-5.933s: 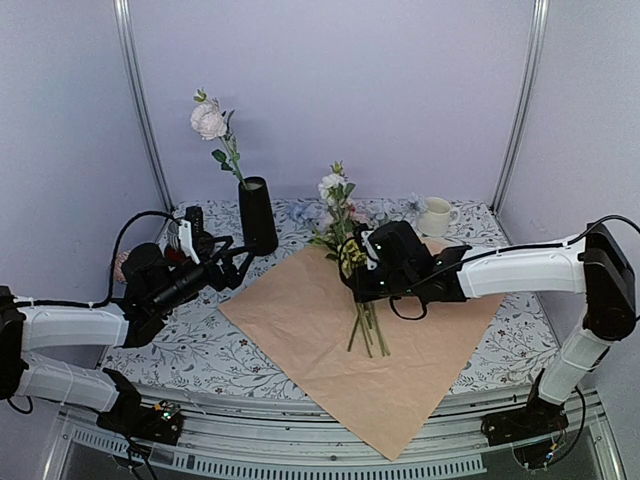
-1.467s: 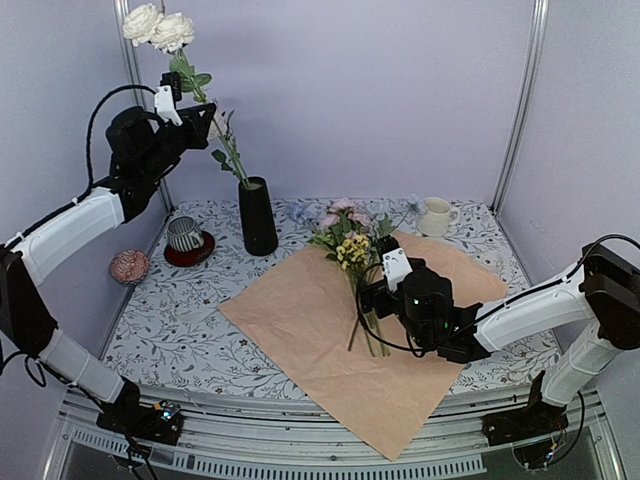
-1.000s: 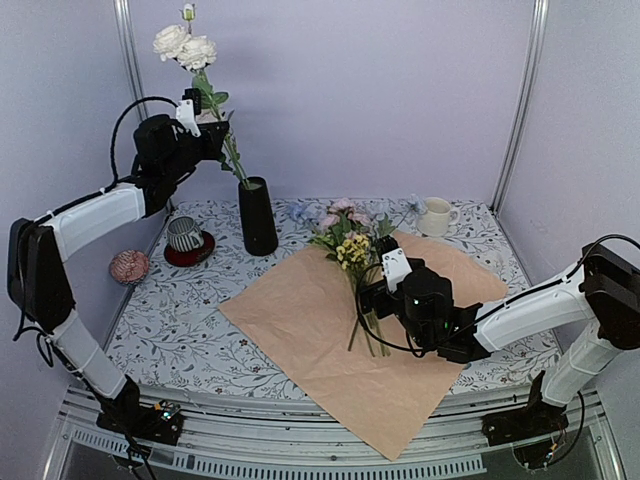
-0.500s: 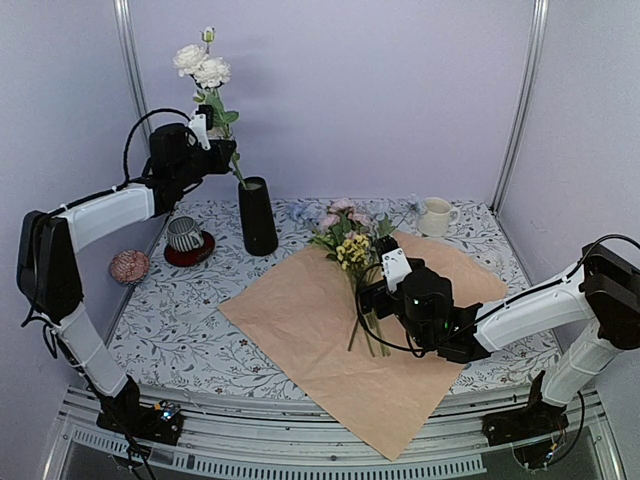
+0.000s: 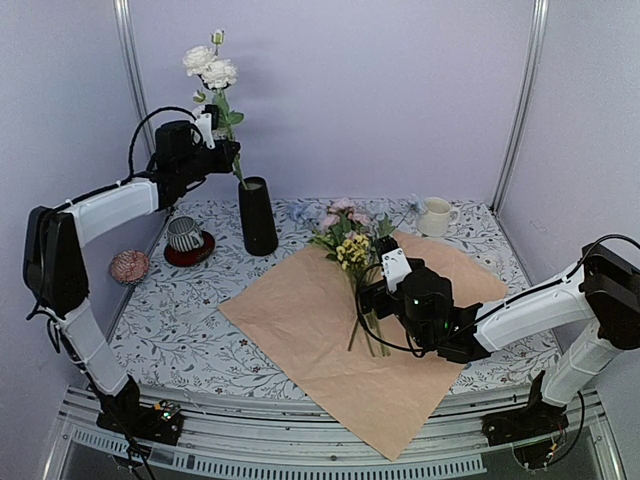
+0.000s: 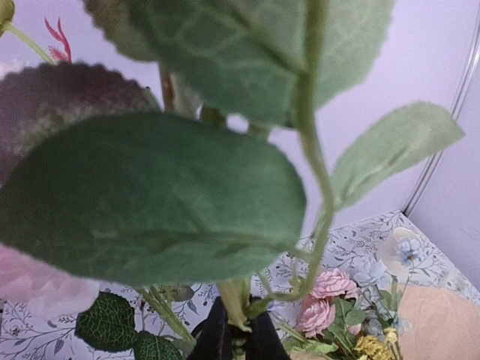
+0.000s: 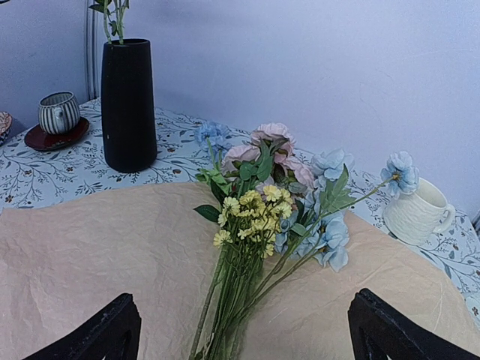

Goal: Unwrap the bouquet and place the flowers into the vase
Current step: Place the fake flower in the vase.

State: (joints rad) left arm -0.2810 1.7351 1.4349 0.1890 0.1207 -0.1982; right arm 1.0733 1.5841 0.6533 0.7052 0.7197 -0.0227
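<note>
My left gripper [image 5: 212, 142] is raised at the back left, shut on the stem of a white flower [image 5: 212, 64] just above and left of the black vase [image 5: 257, 215]. A leafy stem stands in the vase. In the left wrist view big green leaves [image 6: 150, 195] fill the frame and the stem sits between my dark fingertips [image 6: 214, 337]. The other flowers [image 5: 348, 250], pink, blue and yellow, lie on the opened tan paper [image 5: 330, 350]. My right gripper [image 5: 376, 290] hovers open over their stems [image 7: 240, 300], touching nothing.
A striped grey cup [image 5: 184, 233] on a red saucer stands left of the vase, with a pink ball [image 5: 129, 266] nearer the left edge. A cream mug [image 5: 434, 216] sits at the back right. Metal posts rise at both back corners.
My left arm has gone up with the white flower, closer to the vase mouth. The right arm has let go of the flowers on the paper and risen a little.
</note>
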